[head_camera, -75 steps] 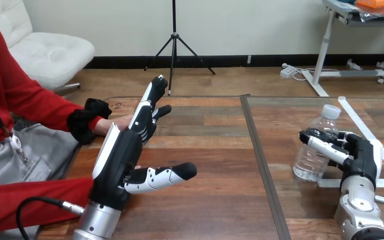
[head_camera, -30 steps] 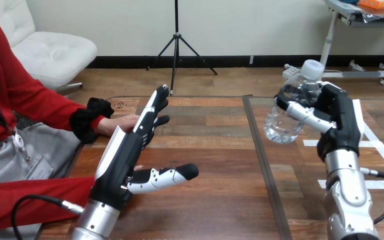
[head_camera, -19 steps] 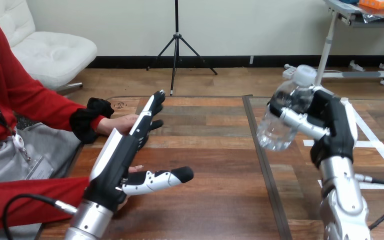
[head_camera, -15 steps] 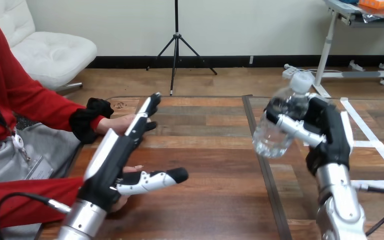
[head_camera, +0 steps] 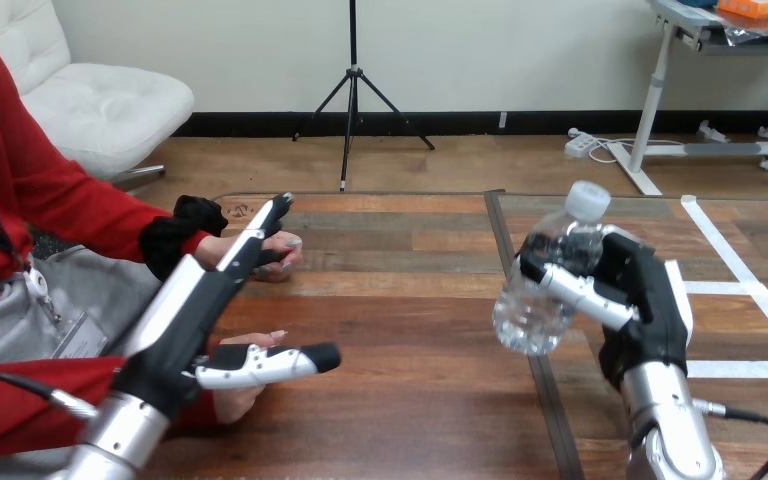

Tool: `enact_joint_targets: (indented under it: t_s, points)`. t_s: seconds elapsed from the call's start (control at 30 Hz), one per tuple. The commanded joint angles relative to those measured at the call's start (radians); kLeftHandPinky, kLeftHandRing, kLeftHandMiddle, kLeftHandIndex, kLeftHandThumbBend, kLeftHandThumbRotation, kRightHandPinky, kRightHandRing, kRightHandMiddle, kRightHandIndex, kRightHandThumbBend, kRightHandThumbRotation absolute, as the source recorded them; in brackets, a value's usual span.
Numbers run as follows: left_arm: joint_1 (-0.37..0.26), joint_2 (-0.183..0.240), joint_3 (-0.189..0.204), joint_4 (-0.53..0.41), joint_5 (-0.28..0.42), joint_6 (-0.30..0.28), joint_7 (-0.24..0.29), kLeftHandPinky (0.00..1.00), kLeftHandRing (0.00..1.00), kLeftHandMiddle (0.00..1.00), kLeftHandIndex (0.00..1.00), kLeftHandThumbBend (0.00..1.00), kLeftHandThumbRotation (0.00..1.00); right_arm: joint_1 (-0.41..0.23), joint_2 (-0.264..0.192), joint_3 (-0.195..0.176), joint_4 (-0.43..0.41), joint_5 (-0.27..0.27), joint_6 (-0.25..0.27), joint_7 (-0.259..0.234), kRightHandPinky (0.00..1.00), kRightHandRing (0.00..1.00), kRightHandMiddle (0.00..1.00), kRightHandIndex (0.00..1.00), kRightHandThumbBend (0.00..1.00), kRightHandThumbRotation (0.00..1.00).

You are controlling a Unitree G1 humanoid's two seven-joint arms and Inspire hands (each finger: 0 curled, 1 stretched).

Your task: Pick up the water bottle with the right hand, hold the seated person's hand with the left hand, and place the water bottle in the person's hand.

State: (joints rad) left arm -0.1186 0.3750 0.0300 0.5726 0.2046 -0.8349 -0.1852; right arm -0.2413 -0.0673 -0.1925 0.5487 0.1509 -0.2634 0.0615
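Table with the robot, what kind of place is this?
Probably a robot testing spot: a wooden table with white tape marks, and the right robot hand holding a water bottle near a seated person.

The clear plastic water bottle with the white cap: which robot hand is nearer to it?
Right. The right hand is curled round the clear plastic water bottle; the left hand is well apart, at the view's left.

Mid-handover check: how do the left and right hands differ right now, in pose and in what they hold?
The left hand has straight fingers and grips nothing; the right hand is curled round the water bottle. The left hand reaches alongside the person's farther hand; the right hand stands apart from it, holding the bottle tilted above the table. Both have black-and-white fingers.
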Motion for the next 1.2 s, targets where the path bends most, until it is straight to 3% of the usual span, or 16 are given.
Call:
enact_joint_targets:
  t_s: [0.0, 0.3, 0.47, 0.6, 1.17]
  points:
    - [-0.097, 0.144, 0.041, -0.133, 0.025, 0.007, -0.028, 0.89, 0.96, 0.98, 0.98, 1.0, 0.44, -0.066, 0.018, 0.038, -0.337, 0.047, 0.021, 0.019, 0.34, 0.33, 0.36, 0.34, 0.74, 0.0]
    - [-0.102, 0.216, 0.029, -0.104, 0.015, 0.005, -0.072, 0.91, 0.96, 0.99, 0.98, 1.0, 0.41, -0.04, 0.029, 0.049, -0.374, 0.063, 0.039, 0.037, 0.34, 0.34, 0.36, 0.34, 0.76, 0.0]
    - [-0.11, 0.259, 0.023, -0.074, 0.047, -0.016, -0.072, 0.9, 0.96, 0.99, 0.98, 1.0, 0.41, -0.029, 0.034, 0.052, -0.384, 0.068, 0.049, 0.046, 0.34, 0.34, 0.36, 0.35, 0.76, 0.0]
    - [-0.108, 0.29, 0.018, -0.07, 0.068, 0.0, -0.081, 0.9, 0.96, 0.99, 0.98, 1.0, 0.41, -0.025, 0.039, 0.05, -0.381, 0.086, 0.053, 0.064, 0.34, 0.34, 0.36, 0.35, 0.76, 0.0]
    - [-0.131, 0.391, -0.014, -0.001, 0.11, 0.009, -0.159, 0.93, 0.99, 1.0, 1.0, 1.0, 0.39, -0.004, 0.043, 0.06, -0.421, 0.111, 0.094, 0.086, 0.33, 0.33, 0.36, 0.35, 0.76, 0.0]
